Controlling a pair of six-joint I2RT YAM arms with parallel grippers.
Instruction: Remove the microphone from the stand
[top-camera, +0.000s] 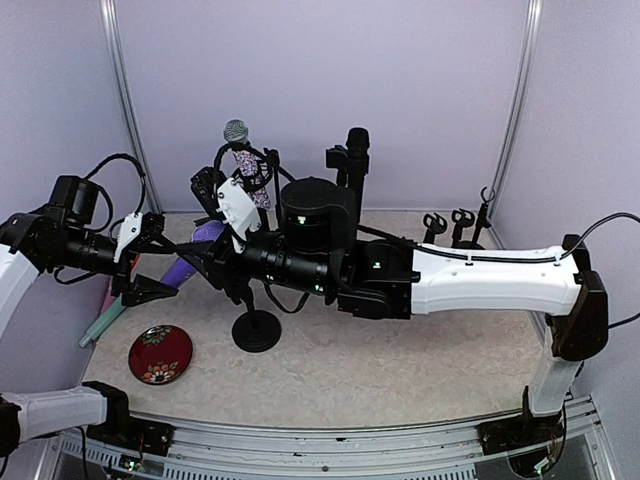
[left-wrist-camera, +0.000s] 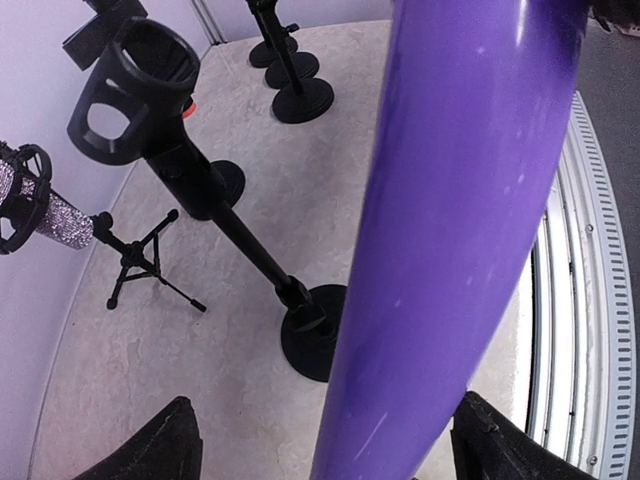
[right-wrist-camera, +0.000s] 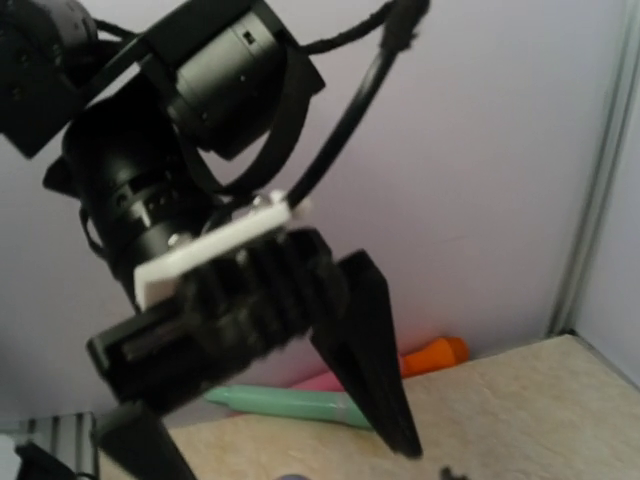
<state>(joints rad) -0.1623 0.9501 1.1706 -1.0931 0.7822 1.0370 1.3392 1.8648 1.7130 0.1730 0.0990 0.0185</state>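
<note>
Purple microphone (left-wrist-camera: 450, 230) pinched in right claw, long axis running straight ahead; empty stand clip (left-wrist-camera: 140, 80) up-left, well apart.

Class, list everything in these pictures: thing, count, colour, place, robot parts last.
purple microphone: one, purple, in the right gripper
microphone stand: one, black, mid-table, clip empty
glitter microphone: one, silver-headed, on a tripod, back
black microphone: one, black, on a stand, back
spare stands: at least two, black, back right
plate: one, red, front left
coloured tubes: three, green, pink, orange, by left wall
table: one, beige, under everything
left gripper: one, black, closing on the purple microphone
right arm: one, white and black, stretched leftward across the table
</note>
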